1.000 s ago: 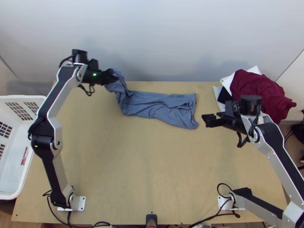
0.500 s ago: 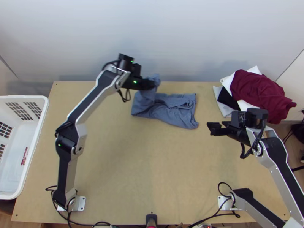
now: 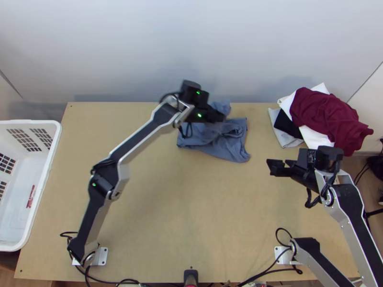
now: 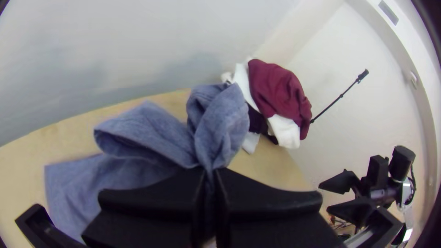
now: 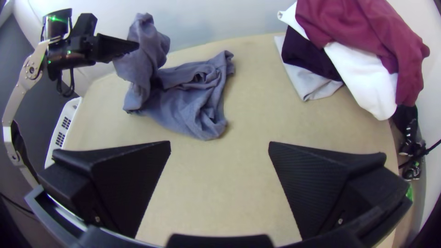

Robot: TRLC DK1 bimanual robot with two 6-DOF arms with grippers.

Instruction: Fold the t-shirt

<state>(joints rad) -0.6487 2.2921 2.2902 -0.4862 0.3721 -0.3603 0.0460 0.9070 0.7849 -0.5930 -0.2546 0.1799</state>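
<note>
Pinching one t-shirt (image 3: 229, 149), probably one end, between two left fingers (image 3: 216, 115).

From the top, I see my left gripper (image 3: 220, 116) blurred, covering part of the shirt (image 3: 231, 147). The picture's left edge cuts off the basket (image 3: 28, 123) for me.

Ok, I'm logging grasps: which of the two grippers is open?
The right gripper: its fingers stand wide apart, while the left gripper is shut on the blue t-shirt.
</note>
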